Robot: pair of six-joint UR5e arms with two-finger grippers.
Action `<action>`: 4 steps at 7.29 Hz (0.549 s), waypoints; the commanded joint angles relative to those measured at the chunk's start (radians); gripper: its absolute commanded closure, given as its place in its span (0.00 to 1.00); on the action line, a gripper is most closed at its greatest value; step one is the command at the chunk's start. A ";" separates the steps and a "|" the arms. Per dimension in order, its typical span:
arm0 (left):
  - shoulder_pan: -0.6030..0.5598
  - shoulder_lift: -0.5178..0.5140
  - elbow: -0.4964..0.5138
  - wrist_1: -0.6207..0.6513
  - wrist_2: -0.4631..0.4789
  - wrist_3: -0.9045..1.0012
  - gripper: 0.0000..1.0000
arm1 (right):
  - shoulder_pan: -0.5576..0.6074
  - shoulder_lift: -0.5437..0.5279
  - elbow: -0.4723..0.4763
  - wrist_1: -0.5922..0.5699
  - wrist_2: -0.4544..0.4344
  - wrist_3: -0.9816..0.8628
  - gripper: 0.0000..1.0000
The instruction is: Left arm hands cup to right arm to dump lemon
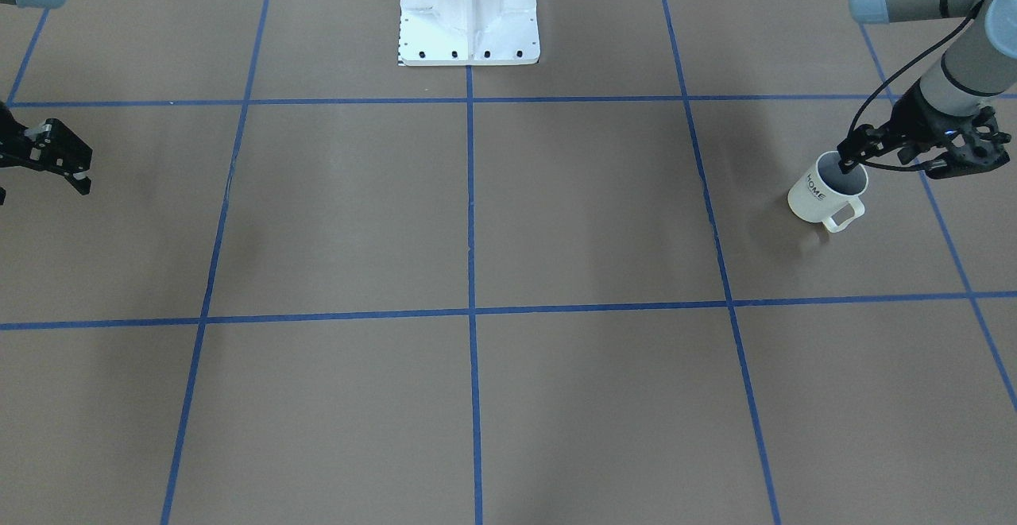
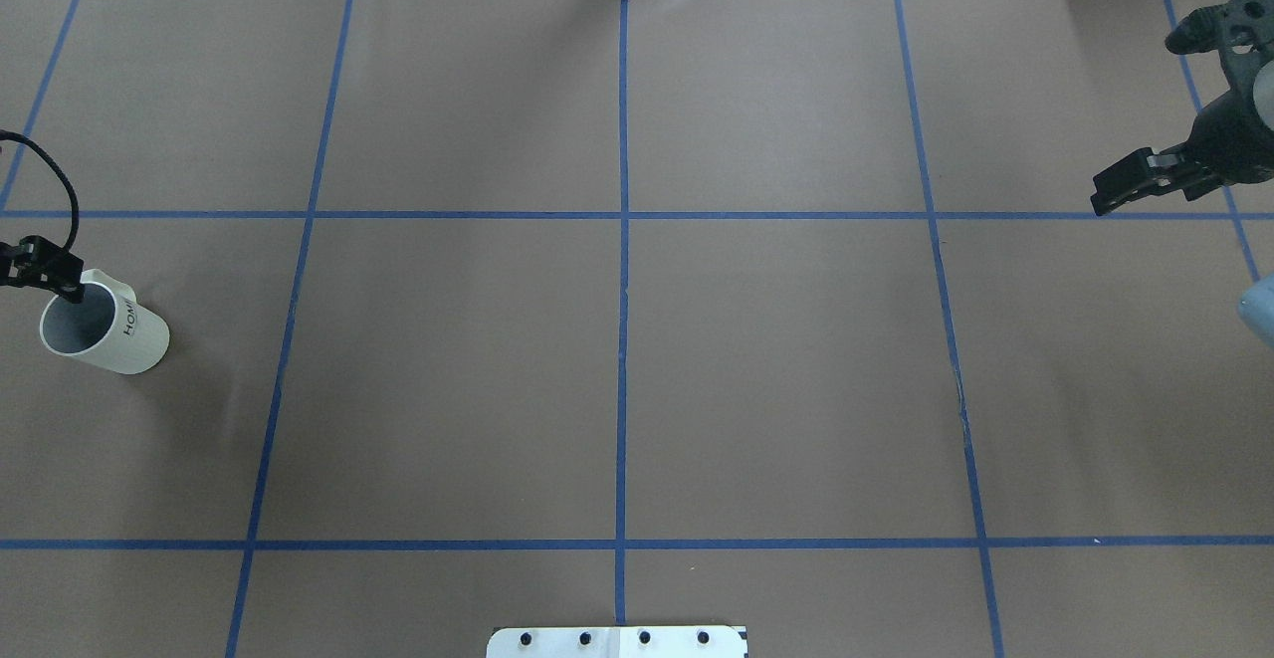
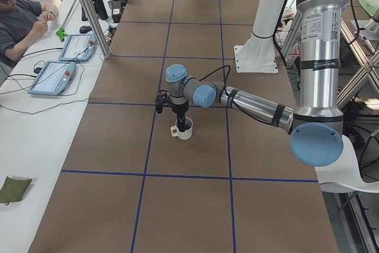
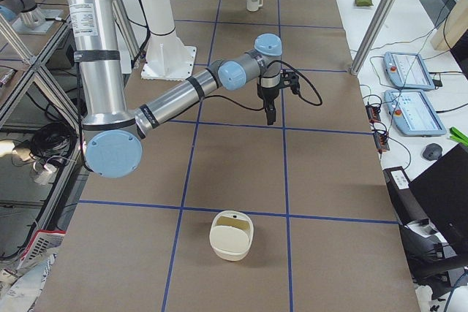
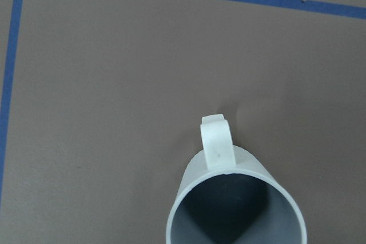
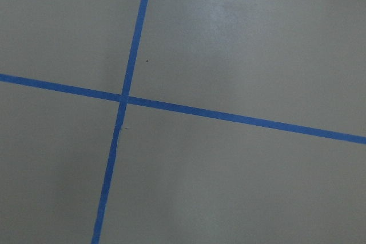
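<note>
The cup, a white mug with "HOME" on its side, stands at the table's left end and also shows in the overhead view. My left gripper comes down on the cup's rim opposite the handle, one finger inside and one outside, wide open. The left wrist view looks down into the cup: only grey inside shows, and the lemon is not visible. The cup's base touches the table. My right gripper hangs open and empty over the right end, far from the cup.
Brown table with a blue tape grid. The white robot pedestal stands at mid-table on the robot's side. An off-white container sits near the right end. An operator and tablets are at a side table.
</note>
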 commanded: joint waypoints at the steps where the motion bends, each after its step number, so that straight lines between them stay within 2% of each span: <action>1: -0.125 -0.105 0.024 0.114 -0.002 0.230 0.00 | 0.038 -0.015 -0.024 -0.003 0.003 -0.052 0.00; 2: -0.211 -0.143 0.080 0.126 -0.008 0.404 0.00 | 0.090 -0.012 -0.089 -0.001 0.065 -0.149 0.00; 3: -0.315 -0.146 0.158 0.126 -0.057 0.620 0.00 | 0.163 -0.003 -0.182 0.002 0.139 -0.275 0.00; 4: -0.404 -0.136 0.235 0.117 -0.133 0.732 0.00 | 0.215 -0.003 -0.241 0.002 0.143 -0.373 0.00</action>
